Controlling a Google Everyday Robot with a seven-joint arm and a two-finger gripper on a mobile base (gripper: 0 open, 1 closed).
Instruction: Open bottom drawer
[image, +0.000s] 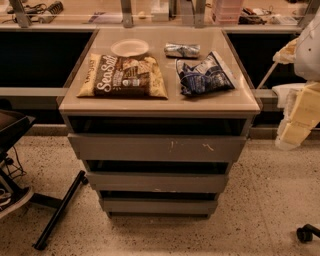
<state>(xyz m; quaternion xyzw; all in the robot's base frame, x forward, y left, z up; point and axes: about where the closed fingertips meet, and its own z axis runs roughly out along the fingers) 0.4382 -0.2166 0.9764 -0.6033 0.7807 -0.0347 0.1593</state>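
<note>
While the gripper (294, 131) hangs at the right edge, apart from the cabinet (160, 106), it is open and holds nothing | bottom drawer (159, 205): lowest, narrowest of three grey fronts, near the floor (265, 200), dark gap above | cabinet top: chip bag (122, 76) left, blue bag (204, 75) right, plate (129, 47) and foil wrapper (181, 49) far

One table (227, 101) carries two snack bags, one brown (125, 76) and one blue (204, 74), one plate (130, 47) and one silver packet (182, 50); under it are three grey drawers, the bottom drawer (159, 205) narrowest, and right of it one pale gripper (295, 131).
</note>
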